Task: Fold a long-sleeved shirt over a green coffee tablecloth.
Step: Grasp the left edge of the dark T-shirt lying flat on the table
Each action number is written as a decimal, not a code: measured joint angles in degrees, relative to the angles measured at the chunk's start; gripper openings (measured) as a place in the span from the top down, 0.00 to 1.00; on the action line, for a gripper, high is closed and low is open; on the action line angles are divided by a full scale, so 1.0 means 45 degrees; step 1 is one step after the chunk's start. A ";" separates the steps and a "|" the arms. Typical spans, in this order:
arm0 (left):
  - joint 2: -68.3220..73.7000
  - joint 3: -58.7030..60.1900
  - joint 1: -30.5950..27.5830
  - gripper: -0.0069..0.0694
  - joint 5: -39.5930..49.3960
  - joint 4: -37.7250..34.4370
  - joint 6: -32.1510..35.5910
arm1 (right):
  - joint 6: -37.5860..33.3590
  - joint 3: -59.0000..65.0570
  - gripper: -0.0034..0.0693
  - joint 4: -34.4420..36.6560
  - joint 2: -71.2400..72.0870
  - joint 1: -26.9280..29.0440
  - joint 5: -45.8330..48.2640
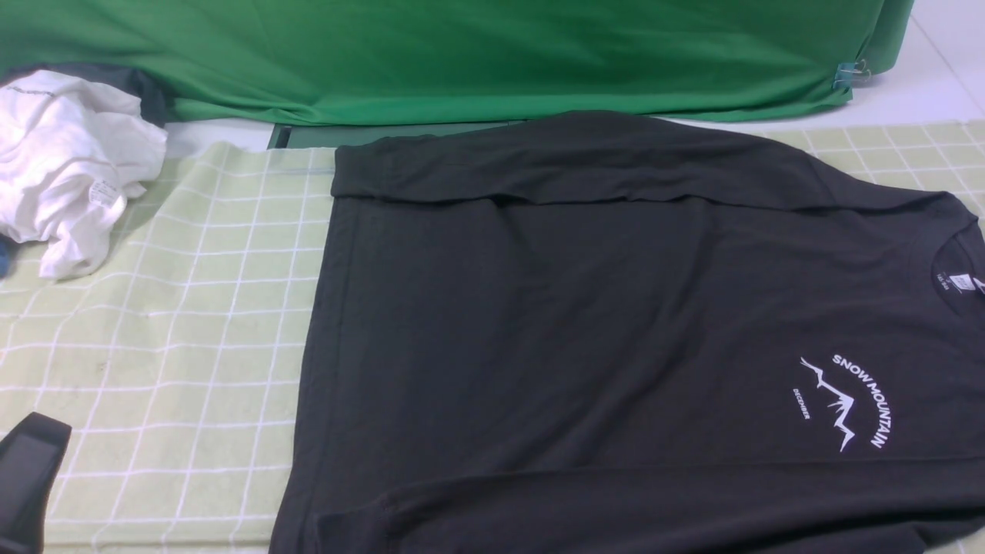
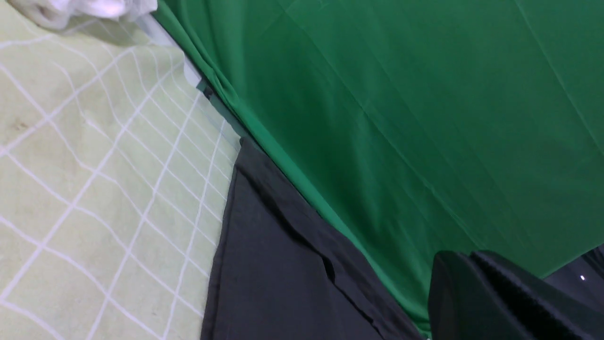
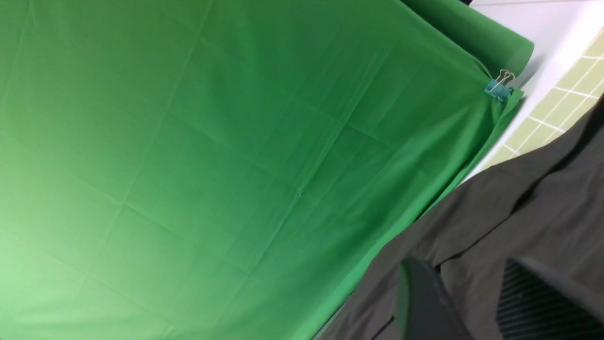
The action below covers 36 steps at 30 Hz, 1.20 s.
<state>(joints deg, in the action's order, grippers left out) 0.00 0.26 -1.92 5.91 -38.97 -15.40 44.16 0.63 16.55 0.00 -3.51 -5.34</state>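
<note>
The long-sleeved shirt (image 1: 577, 323) is black and lies flat on the green coffee tablecloth (image 1: 177, 323), collar to the right, white "SNOW MOUNTAIN" print up. Its far sleeve is folded across the body along the back edge, and the near sleeve lies along the front edge. My left gripper (image 1: 35, 435) sits at the front left corner, off the shirt. In the left wrist view it (image 2: 472, 264) is shut and empty, and the shirt's hem (image 2: 273, 264) lies beyond it. My right gripper (image 3: 465, 278) is out of the front view. It hangs open over the shirt (image 3: 519, 212) with nothing between its fingers.
A crumpled white garment (image 1: 69, 161) lies at the back left on the tablecloth. A deep green backdrop cloth (image 1: 462, 54) runs along the back, held by a blue binder clip (image 1: 846, 75) at its right end. Bare white table shows at the back right.
</note>
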 joint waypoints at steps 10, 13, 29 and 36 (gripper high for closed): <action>0.0448 -0.4330 0.0000 0.89 -0.1055 0.0380 0.0973 | -0.4002 -0.3473 0.96 -0.0295 -0.0481 -0.1482 -0.0268; 0.2038 -0.6664 0.0000 0.89 0.0328 0.1468 0.1147 | -0.7713 -0.6414 0.96 -0.0340 -0.1782 -0.2214 0.1791; 1.4640 -1.1306 0.0222 0.89 1.2442 0.1319 0.6671 | -1.2358 -1.1536 0.93 -0.0381 -1.0702 -0.2893 1.4218; 1.5690 -1.0399 0.3312 0.89 1.0535 0.2640 0.4572 | -1.2598 -1.1549 0.84 -0.0381 -1.2036 -0.2893 1.4372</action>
<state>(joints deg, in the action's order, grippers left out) 70.61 -46.54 12.99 53.31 -27.09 5.18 -12.53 -51.34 14.83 -54.16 -16.53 59.33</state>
